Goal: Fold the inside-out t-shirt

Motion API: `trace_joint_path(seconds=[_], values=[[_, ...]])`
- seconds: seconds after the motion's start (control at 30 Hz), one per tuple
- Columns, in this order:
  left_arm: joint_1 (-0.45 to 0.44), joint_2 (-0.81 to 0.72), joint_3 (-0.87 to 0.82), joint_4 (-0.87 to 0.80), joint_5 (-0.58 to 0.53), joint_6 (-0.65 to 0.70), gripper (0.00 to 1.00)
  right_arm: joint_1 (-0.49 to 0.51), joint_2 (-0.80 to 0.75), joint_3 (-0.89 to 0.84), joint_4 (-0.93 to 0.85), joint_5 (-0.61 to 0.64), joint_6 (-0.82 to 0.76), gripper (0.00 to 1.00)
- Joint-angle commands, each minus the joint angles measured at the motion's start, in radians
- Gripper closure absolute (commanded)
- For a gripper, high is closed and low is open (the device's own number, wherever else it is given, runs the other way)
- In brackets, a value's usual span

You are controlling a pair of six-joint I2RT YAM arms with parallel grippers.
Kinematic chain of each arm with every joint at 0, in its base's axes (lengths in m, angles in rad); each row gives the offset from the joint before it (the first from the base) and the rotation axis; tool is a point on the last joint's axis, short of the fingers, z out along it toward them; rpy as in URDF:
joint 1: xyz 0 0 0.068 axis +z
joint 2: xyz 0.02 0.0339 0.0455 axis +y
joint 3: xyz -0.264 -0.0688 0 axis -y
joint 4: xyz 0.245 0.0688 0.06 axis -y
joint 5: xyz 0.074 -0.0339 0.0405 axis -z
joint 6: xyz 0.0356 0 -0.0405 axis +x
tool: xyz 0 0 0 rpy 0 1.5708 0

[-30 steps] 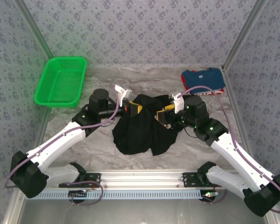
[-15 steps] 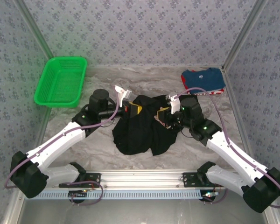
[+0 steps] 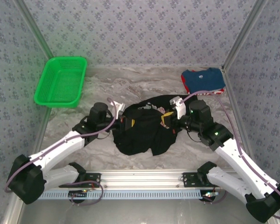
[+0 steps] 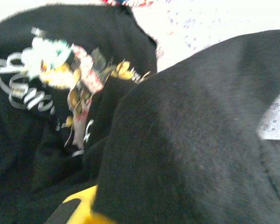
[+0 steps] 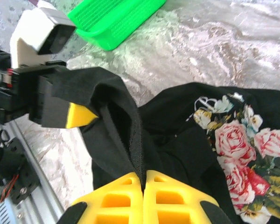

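The inside-out t-shirt lies bunched in the middle of the table, black, with a floral print facing up. My right gripper is at its right side. The yellow fingers are shut on a black seam of the shirt, which rises from between them. My left gripper is at the shirt's left edge, shut on a fold that drapes over it. Black cloth covers most of the left wrist view, with one yellow finger showing below and the print beyond.
A green basket stands at the back left. A folded blue shirt with red trim lies at the back right. Patterned walls close in the table on three sides, and a metal rail runs along the near edge.
The right gripper has shut on the shirt's seam. The left gripper has dropped lower and the left arm has drawn back toward me. The shirt now lies flatter with its print showing.
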Motion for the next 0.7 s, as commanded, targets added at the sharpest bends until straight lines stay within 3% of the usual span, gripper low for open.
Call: trace_joint_path(seconds=[0.0,0.17,0.3,0.43,0.53,0.67], values=[[0.004,0.004,-0.044,0.022,-0.027,-0.038,0.84,-0.014,0.013,0.046,-0.089,-0.075,-0.021,1.0],[0.002,0.009,-0.052,-0.04,-0.064,0.017,0.64,-0.016,0.05,0.05,-0.089,-0.095,-0.02,1.0],[-0.003,-0.006,-0.049,-0.056,-0.075,0.058,0.54,-0.02,0.058,0.056,-0.089,-0.105,-0.026,1.0],[-0.028,0.002,-0.012,-0.058,-0.166,0.124,0.45,-0.022,0.061,0.062,-0.124,-0.098,-0.053,1.0],[-0.034,0.083,0.061,-0.05,-0.21,0.16,0.41,-0.027,0.055,0.042,-0.148,-0.086,-0.056,1.0],[-0.044,0.266,0.194,-0.085,-0.132,0.21,0.39,-0.033,0.032,-0.027,-0.184,-0.043,0.004,1.0]])
